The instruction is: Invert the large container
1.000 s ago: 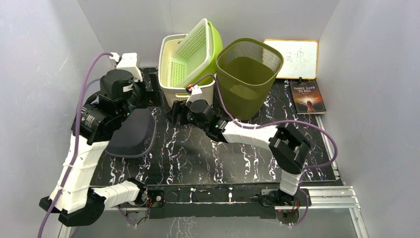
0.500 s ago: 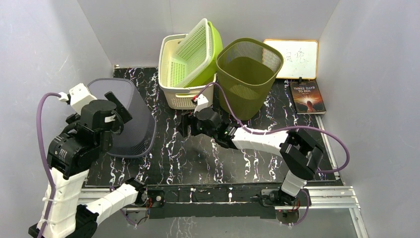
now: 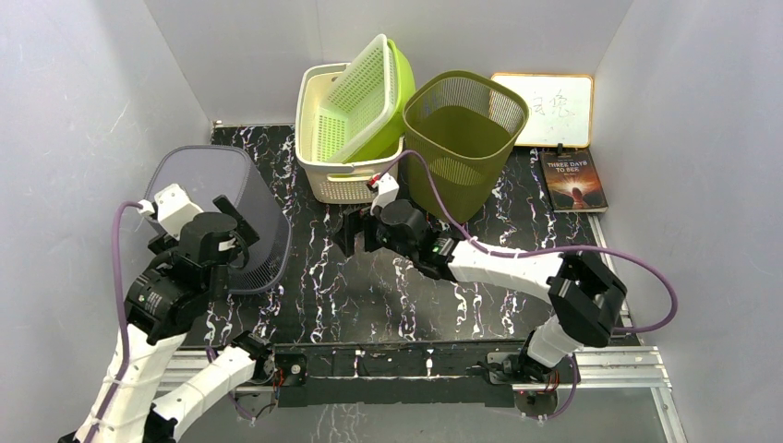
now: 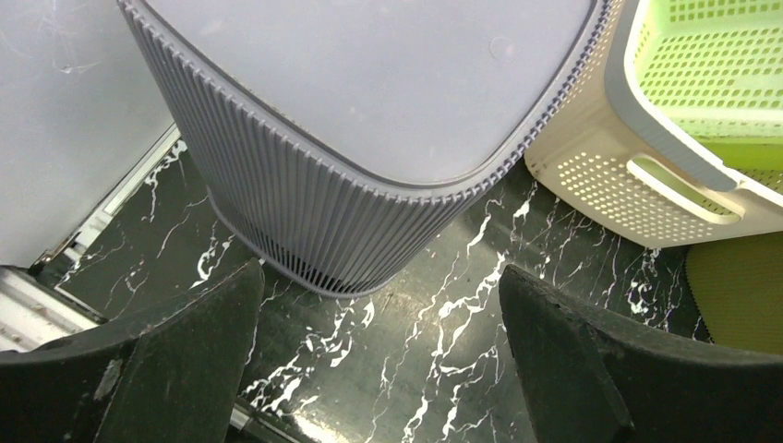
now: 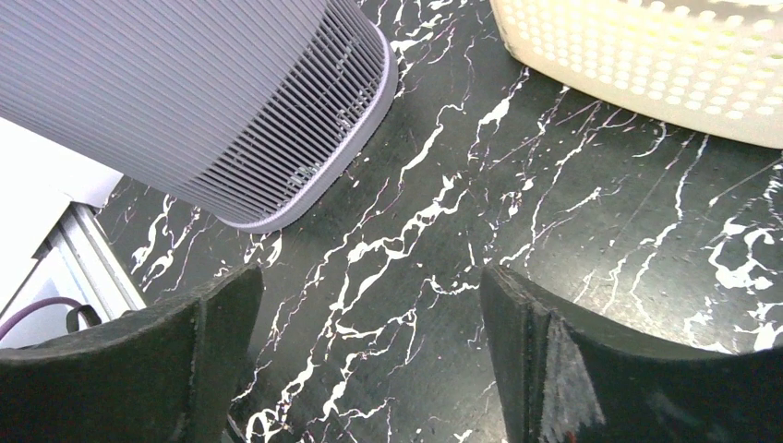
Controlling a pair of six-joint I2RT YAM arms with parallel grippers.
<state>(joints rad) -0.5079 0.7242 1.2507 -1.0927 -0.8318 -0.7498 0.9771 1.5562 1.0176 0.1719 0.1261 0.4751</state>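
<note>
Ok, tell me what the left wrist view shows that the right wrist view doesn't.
Only the left wrist view shows the flat closed base of the grey ribbed container, turned upward, plus the light green basket and a corner of the olive bin. Only the right wrist view shows a purple cable off the table's edge. Both show that container's ribbed wall with its rim on the black marbled table, and the cream perforated basket.

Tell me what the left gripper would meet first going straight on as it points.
Most likely the ribbed wall of the grey container, standing mouth-down just ahead of the open left gripper. Only bare tabletop lies between; if the line dips steeper than it looks, the tabletop comes first.
</note>
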